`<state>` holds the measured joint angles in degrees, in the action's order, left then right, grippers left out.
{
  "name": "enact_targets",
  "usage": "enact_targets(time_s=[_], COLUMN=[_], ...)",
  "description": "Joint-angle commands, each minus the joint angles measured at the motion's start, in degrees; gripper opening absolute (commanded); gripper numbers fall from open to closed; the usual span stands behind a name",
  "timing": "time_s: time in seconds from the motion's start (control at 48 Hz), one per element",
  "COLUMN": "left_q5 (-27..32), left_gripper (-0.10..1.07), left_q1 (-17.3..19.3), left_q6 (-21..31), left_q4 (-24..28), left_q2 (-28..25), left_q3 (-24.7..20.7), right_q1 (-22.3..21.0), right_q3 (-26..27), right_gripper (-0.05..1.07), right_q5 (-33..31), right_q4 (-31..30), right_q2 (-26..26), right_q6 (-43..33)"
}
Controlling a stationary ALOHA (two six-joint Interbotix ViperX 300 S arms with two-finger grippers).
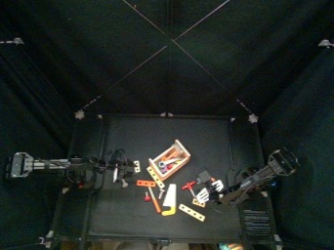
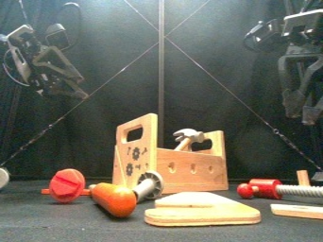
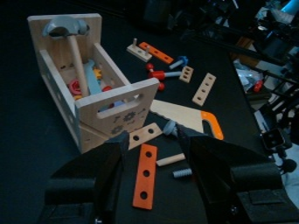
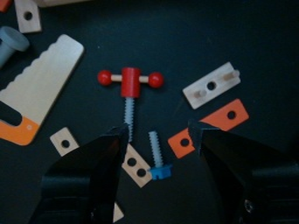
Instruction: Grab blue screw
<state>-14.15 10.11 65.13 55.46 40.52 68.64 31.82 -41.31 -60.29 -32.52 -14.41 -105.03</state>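
The blue screw (image 4: 156,162) lies flat on the black table, its blue head towards the camera, in the right wrist view. My right gripper (image 4: 163,133) hangs above it with jaws open, the screw lying in the gap between them. In the top view the right gripper (image 1: 225,192) is at the table's right, where the screw is too small to make out. My left gripper (image 3: 158,144) is open and empty over an orange holed strip (image 3: 143,175), next to the wooden toolbox (image 3: 100,83).
A red T-handled screw (image 4: 128,80) lies just beyond the blue screw. A toy saw (image 4: 41,79), orange plates (image 4: 228,115) and wooden plates (image 4: 212,83) lie around it. In the front view an orange-handled screwdriver (image 2: 116,198) lies before the toolbox (image 2: 171,159).
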Motion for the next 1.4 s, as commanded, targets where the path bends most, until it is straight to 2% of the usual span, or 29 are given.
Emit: enact_targets(time_s=[0.0,0.229,0.542,0.979,1.375], left_q5=[-0.26,-0.35,-0.35,-0.35,-0.35], left_gripper=[0.86,0.86,0.86,0.86,0.86], left_q1=[-0.09,-0.09,-0.09,-0.09,-0.18], left_q6=[-0.09,0.00,0.00,0.09,0.00], left_q4=[-0.18,-0.18,-0.18,-0.62,-0.79], left_q2=[0.00,0.00,0.00,0.00,0.00], left_q3=[-0.79,-0.70,-0.35,-0.26,-0.09], right_q1=[1.76,3.25,3.16,2.55,0.88], right_q3=[0.88,0.53,-2.11,-2.99,-5.01], right_gripper=[0.90,0.90,0.90,0.90,0.90], right_q5=[-0.35,0.88,8.00,11.34,16.79], right_q4=[1.85,5.71,10.11,10.63,11.78], right_q2=[-0.09,1.05,3.87,8.96,10.99], right_q6=[-1.67,-1.32,-1.41,-1.32,-1.67])
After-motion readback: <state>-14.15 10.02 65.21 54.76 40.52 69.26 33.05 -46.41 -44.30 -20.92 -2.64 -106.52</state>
